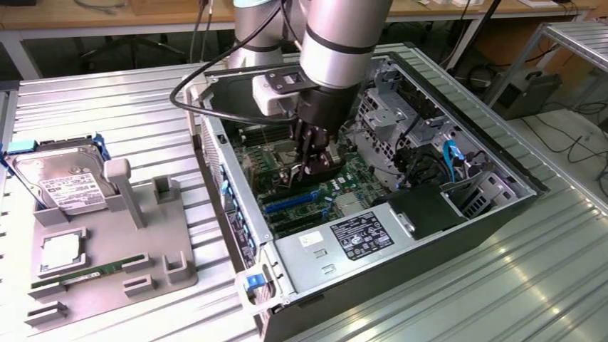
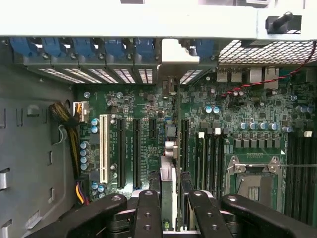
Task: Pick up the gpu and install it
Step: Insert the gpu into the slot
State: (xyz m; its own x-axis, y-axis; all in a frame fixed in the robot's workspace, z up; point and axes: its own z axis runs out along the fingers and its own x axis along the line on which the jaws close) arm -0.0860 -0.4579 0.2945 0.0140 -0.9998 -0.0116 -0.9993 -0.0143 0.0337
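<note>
My gripper (image 1: pixel 312 158) reaches down into the open computer case (image 1: pixel 494 206), just above the green motherboard (image 1: pixel 285 153). It is shut on the gpu (image 1: pixel 321 169), a dark card standing on edge between the fingers (image 2: pixel 148 210). In the wrist view the gpu (image 2: pixel 168 158) shows edge-on as a thin strip. It runs from my gripper (image 2: pixel 174 214) towards its silver end bracket (image 2: pixel 176 54) at the case's rear slot openings. The card sits over the expansion slots, between a long black slot (image 2: pixel 136 153) and the memory slots (image 2: pixel 208 158). Whether its edge touches a slot is hidden.
A white slot (image 2: pixel 104 148) and an empty processor socket (image 2: pixel 255 181) lie on either side of the card. On the exterior view's left, a grey holder (image 1: pixel 176 249) carries a hard drive (image 1: pixel 62 182) and a green memory stick (image 1: pixel 85 274). A black cable (image 1: pixel 190 89) loops beside the arm.
</note>
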